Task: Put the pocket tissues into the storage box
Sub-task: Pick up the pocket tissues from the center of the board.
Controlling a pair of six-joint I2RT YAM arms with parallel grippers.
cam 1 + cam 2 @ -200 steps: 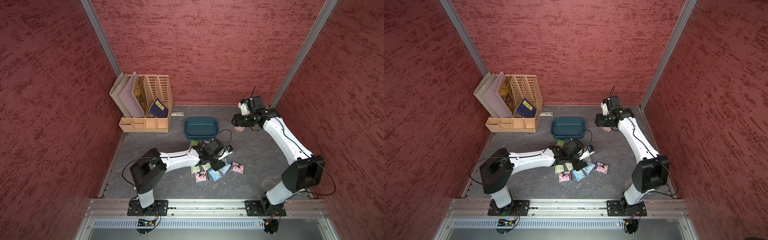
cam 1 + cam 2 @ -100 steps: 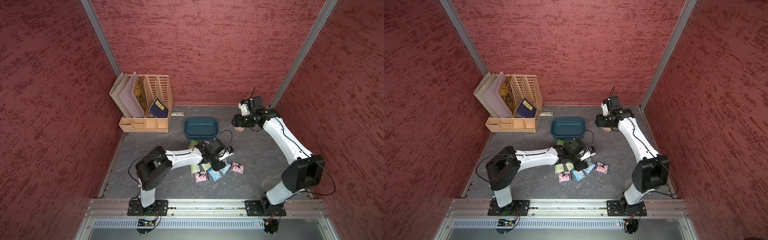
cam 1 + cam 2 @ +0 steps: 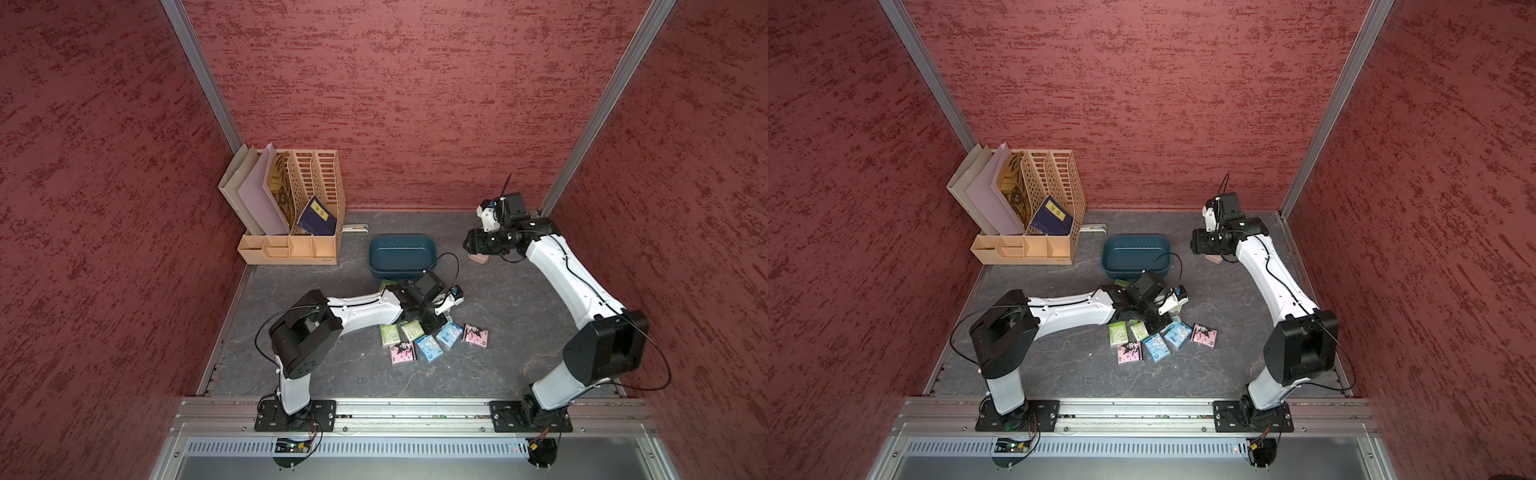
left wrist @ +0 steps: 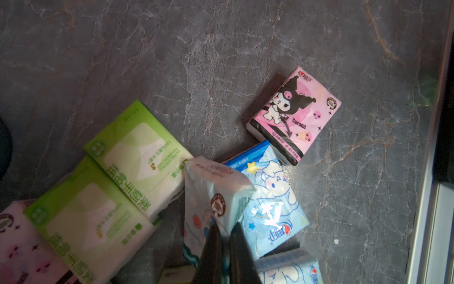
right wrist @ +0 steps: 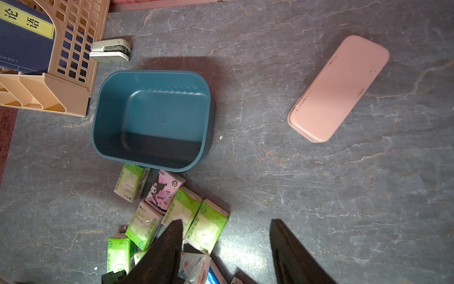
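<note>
Pocket tissues (image 3: pixel 419 336) (small flat plastic packets in green-and-white, pink and light blue) lie in a loose heap on the grey stone-pattern table (image 3: pixel 332 365). The heap is just in front of the dark teal rounded-rectangle plastic storage box (image 3: pixel 402 249), which the right wrist view shows empty. I have the left gripper (image 4: pixel 224 231) clenched on one pale blue-and-white packet (image 4: pixel 213 194), at its wrapper edge only. The right gripper (image 5: pixel 226 246) hangs released, well apart from the heap, near a plain pink rounded case (image 5: pixel 339 88).

Failure modes, in my judgement:
- The thin pinch may slip on the slick film during the lift.
- The dangling packet may swing and strike the box rim.
- Neighbouring packets touching it may be dragged along.

The held packet sits tilted, not flat. Its long axis runs outward roughly in line with the fingers. Its far end touches a green-and-white packet (image 4: pixel 140 152) and overlaps a light blue packet (image 4: pixel 272 196). The box's long axis runs across the table in both top views.
</note>
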